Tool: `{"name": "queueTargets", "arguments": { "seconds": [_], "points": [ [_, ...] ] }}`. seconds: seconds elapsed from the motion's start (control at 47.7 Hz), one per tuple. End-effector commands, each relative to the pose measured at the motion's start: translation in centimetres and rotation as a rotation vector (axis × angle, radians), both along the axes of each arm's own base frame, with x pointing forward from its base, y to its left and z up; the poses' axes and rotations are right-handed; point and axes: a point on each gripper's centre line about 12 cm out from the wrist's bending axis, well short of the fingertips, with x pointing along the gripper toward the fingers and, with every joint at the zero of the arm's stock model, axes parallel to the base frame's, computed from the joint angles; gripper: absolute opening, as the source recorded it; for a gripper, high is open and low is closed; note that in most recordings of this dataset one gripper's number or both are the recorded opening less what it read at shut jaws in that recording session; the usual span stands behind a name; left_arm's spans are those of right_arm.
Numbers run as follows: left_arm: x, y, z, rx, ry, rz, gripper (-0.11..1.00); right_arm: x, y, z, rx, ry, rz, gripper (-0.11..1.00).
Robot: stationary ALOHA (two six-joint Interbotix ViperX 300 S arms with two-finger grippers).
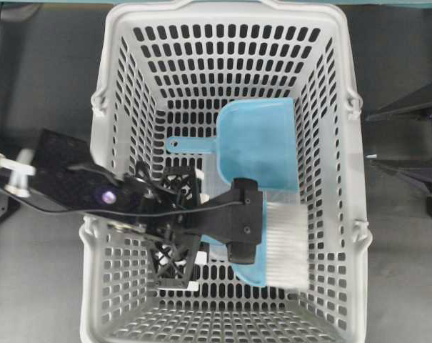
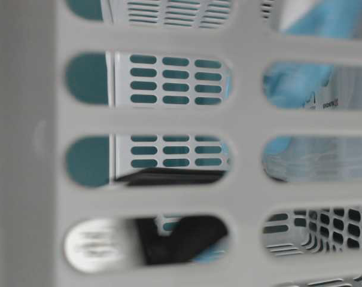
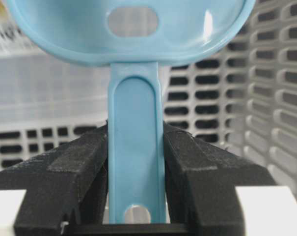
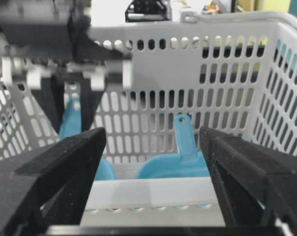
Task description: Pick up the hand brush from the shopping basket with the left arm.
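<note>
Item: hand brush (image 1: 276,246); light-blue plastic, white bristles; located inside the shopping basket (image 1: 108,86), toward the near right part of its floor in the overhead view, just beside a light-blue dustpan (image 1: 262,143) lying farther back.

Orientation: in the left wrist view the thin handle (image 3: 136,147) runs straight out from the gripper toward the rounded head, hole end nearest the camera; long axis in line with the gripper's reach, bristles at the far end.

Left gripper (image 3: 136,162): reached down into the basket; both black fingers (image 3: 74,172) pressed against the handle's two sides, clamped on it near the hole end.

Right gripper (image 4: 150,177): jaws spread wide, nothing between them; stationed outside the basket, facing its wall; well apart from the brush.

Judgement: grasp looks made; whether the brush has left the floor cannot be told; the remaining move is a lift clear of the thick rim, bristles trailing.
</note>
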Motion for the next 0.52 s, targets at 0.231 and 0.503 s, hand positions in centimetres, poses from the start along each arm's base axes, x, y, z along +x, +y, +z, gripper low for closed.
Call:
{"name": "queueTargets", "arguments": {
  "seconds": [0.231,0.503],
  "points": [
    [-1.1,0.8,10.0,-0.002,-0.207,-0.047,0.28,0.1,0.0,0.4,0.004,-0.015,-0.002,0.74],
    [-1.5,1.6,14.9,0.029,-0.292,-0.087,0.28,0.1,0.0,0.4,0.018,-0.022,-0.004,0.74]
  ]
}}
